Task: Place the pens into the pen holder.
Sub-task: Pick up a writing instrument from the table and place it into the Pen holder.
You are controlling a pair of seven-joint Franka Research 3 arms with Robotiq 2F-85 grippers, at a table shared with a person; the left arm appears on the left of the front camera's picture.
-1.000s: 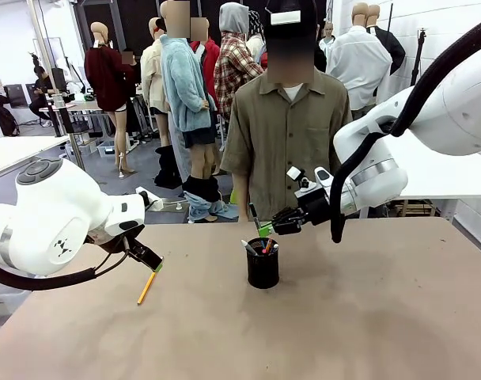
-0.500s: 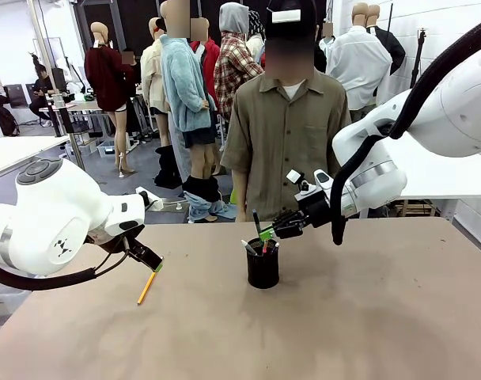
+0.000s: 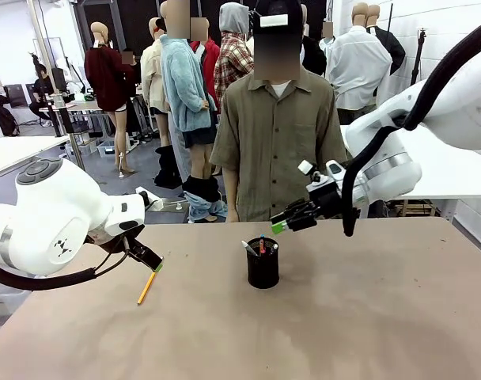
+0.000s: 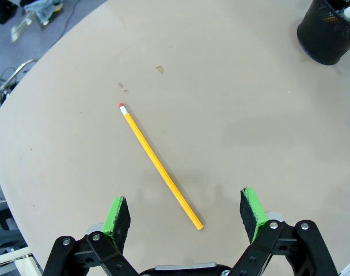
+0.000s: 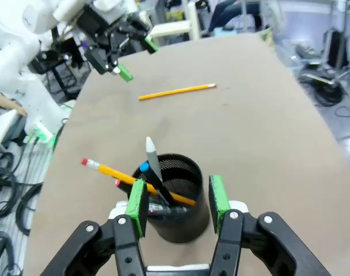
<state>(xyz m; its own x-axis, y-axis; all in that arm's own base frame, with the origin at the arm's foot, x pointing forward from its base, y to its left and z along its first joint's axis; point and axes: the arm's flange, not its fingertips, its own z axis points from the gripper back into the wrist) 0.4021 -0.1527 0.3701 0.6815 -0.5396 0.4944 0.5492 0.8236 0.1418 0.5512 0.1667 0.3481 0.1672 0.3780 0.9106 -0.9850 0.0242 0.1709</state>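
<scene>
While right hand (image 3: 282,224) is being held empty, parted, yellow wooden pencil (image 4: 160,165) is being framed by wide left hand (image 4: 183,207); lowering, grasp judged next.

A brown table (image 3: 367,317) stands on a grey floor (image 3: 142,170) before white walls (image 3: 438,16).

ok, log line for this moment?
left gripper open above pencil on table | right gripper open, empty, above pen holder | pens inside

Tan table (image 3: 367,317), yellow pencil (image 3: 147,287), pen holder (image 3: 263,269)
</scene>
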